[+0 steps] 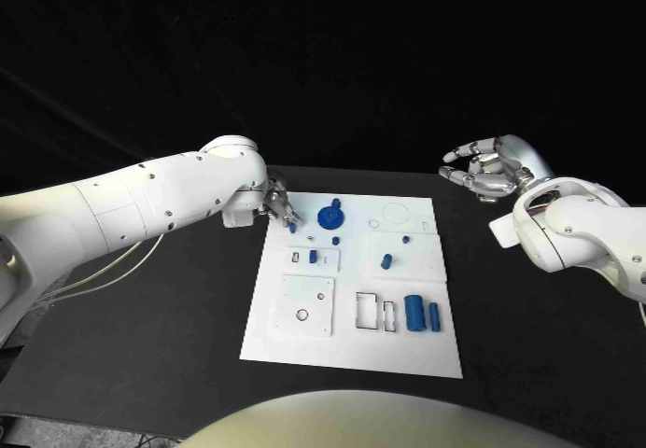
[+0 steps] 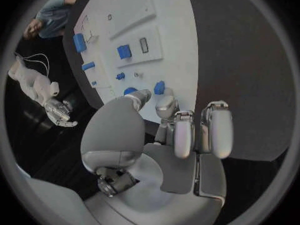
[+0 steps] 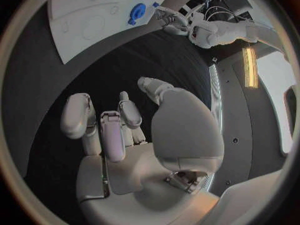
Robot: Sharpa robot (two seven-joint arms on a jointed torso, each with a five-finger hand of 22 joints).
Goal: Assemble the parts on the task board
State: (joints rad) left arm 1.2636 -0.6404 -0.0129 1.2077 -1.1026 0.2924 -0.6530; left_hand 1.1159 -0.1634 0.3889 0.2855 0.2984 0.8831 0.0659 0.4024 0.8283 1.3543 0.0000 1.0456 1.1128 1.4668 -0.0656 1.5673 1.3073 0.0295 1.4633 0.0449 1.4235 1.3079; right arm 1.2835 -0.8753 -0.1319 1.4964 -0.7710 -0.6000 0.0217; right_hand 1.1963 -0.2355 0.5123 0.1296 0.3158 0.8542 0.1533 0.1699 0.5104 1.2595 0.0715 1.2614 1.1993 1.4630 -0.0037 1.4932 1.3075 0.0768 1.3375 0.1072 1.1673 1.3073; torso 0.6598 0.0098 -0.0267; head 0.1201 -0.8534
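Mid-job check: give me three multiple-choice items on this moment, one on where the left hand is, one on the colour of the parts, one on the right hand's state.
1. Where is the left hand?
A. at the far left corner of the white task board
B. over the board's near right corner
C. off the black table

2. What colour is the round disc part?
A. red
B. blue
C. green

3. What state is the right hand in?
A. gripping a disc
B. pressing on the board
C. holding nothing, off the board

Key: 1 A, the fingers reach that corner; 2 B, the disc is blue; 3 C, it hangs empty beyond the board's right edge.
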